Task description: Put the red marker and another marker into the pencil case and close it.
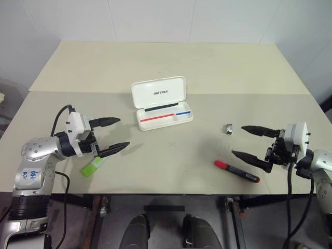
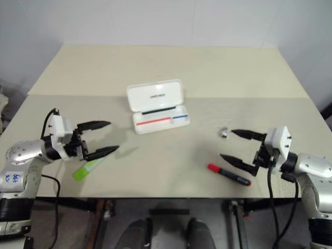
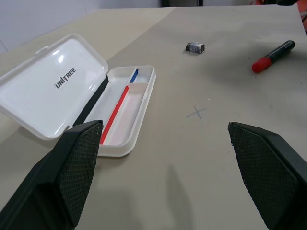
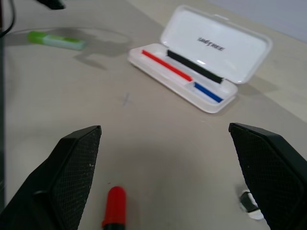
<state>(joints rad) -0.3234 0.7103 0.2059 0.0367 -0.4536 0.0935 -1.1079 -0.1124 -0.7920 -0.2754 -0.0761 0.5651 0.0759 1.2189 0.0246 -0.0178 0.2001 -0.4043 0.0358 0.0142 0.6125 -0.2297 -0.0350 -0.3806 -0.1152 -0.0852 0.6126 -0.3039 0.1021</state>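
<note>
The white pencil case (image 1: 162,102) lies open in the middle of the table, lid tilted back with black print on it, red and blue stripes in its tray. The red marker (image 1: 236,171) lies near the front edge on the right, just below my right gripper (image 1: 243,141), which hovers open and empty above the table. The light-green highlighter (image 1: 92,166) rests at the front left, under and beside my left gripper (image 1: 116,135), also open and holding nothing. Both grippers point inward toward the table's centre.
A small grey-and-white object (image 1: 228,128) sits on the table beyond the right gripper. A faint pencilled cross (image 3: 195,113) marks the surface between the case and the front edge. The table's front edge (image 1: 166,193) runs close below both markers.
</note>
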